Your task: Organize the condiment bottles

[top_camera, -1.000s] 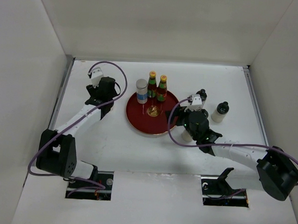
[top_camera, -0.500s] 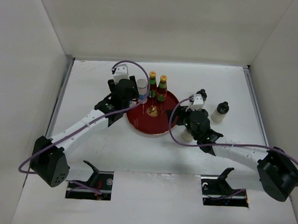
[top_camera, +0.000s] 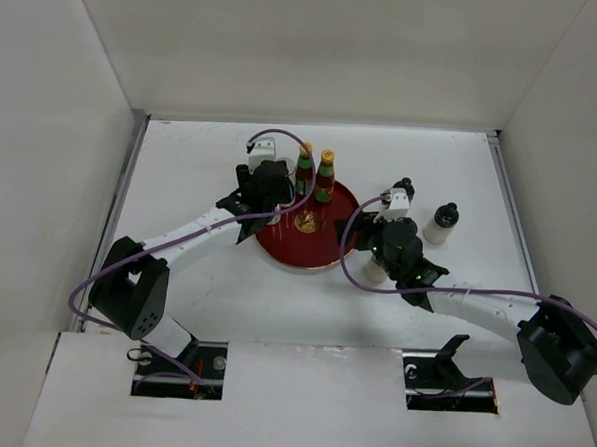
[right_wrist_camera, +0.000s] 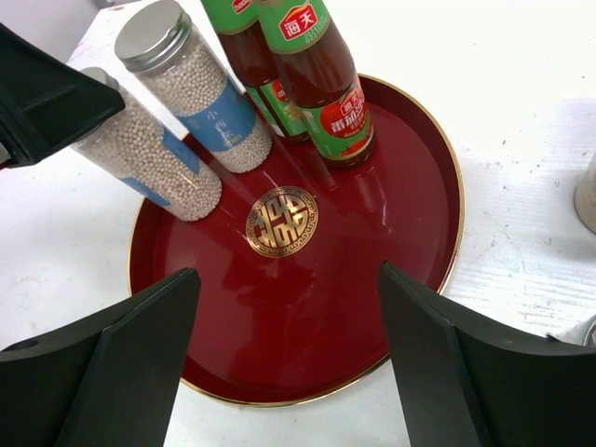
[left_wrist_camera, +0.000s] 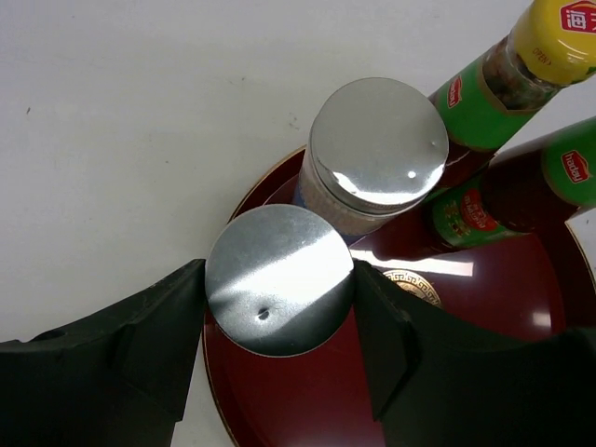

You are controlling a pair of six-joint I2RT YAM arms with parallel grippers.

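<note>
The held shaker [left_wrist_camera: 279, 298], a clear cylinder of white pellets with a blue label and a flat silver lid, stands upright at the left rim of the round red tray [right_wrist_camera: 307, 307]. The left tool [left_wrist_camera: 277, 279] is clamped on it, one black finger pressed to each side just under the lid. Whether its base rests on the tray or hangs just above it cannot be told. Just beside it, further in on the tray, stands the second shaker [left_wrist_camera: 377, 149] of the same kind, and next to that the two red sauce bottles [right_wrist_camera: 321, 79] with green necks and yellow caps. A second ago the left tool was well left of the tray over the white worktop [top_camera: 205, 289]; half a second ago it had reached the rim; now it is over the tray's left part. The right tool [right_wrist_camera: 287, 275] has barely shifted, its fingers spread wide and empty over the tray's right side. To the right, off the tray, stand two pale black-capped bottles [top_camera: 442, 222]
</note>
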